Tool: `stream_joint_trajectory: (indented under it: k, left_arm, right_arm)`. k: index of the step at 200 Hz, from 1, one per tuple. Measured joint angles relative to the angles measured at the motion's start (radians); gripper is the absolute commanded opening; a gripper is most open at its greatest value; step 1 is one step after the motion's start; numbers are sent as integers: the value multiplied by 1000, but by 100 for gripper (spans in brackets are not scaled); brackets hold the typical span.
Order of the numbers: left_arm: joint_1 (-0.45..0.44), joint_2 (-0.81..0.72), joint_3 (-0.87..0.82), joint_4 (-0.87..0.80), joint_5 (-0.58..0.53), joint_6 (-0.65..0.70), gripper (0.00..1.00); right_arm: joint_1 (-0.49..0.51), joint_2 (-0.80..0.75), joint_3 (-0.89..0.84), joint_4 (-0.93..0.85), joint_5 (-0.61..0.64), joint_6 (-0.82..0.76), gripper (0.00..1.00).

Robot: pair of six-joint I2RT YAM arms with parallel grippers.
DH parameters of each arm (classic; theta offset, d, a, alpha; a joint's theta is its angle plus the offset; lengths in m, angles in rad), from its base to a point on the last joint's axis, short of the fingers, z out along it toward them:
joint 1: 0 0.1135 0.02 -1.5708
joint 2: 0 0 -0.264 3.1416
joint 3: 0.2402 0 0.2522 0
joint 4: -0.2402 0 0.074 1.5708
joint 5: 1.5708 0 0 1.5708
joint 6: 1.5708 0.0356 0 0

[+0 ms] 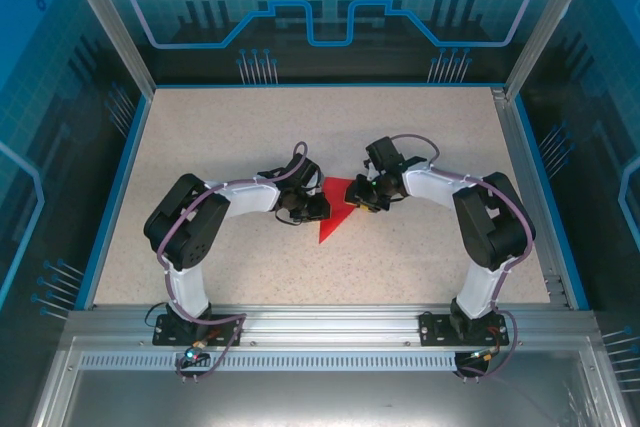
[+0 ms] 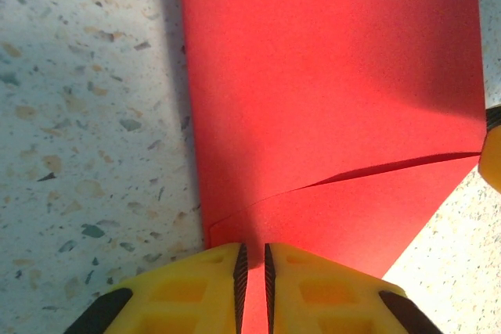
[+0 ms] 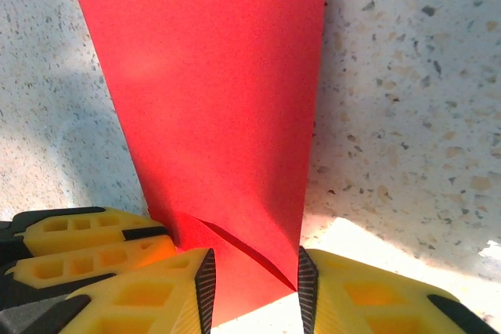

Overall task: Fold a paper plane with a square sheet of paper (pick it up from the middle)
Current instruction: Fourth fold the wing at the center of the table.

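1. the red sheet of paper (image 1: 338, 213) lies near the middle of the speckled desk (image 1: 250, 137), between the two hands. from above it reads as a folded wedge, broad at the far end and tapering to a point toward the near edge.
2. the left hand (image 1: 319, 209) sits at the sheet's left side and the right hand (image 1: 362, 196) at its far right corner. both arms bend inward from their bases.
3. in the left wrist view the yellow fingers (image 2: 203, 295) are almost together, with only a thin slit between the black pads and red showing in that slit. i cannot tell whether the paper is nipped there or simply lies under the tips.
4. in the same view the sheet runs away from the fingers as a broad band. a fold edge crosses it at a slant, and its left edge throws a shadow on the desk.
5. in the right wrist view the fingers (image 3: 360, 303) stand apart, with the sheet's narrow end between the pads. the paper's right edge touches the right pad, and a small folded flap (image 3: 235, 260) lies at that end.
6. also in the right wrist view, the left hand's yellow fingers lie just beside the sheet's left side.
7. a blue rim (image 1: 112, 187) borders the desk.
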Motion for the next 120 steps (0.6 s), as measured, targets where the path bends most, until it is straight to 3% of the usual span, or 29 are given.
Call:
stream_joint_trajectory:
  k: [120]
  left_arm:
    - [0, 0, 0, 0, 0, 0, 18]
  right_arm:
    - [13, 42, 66, -12, -25, -24, 35]
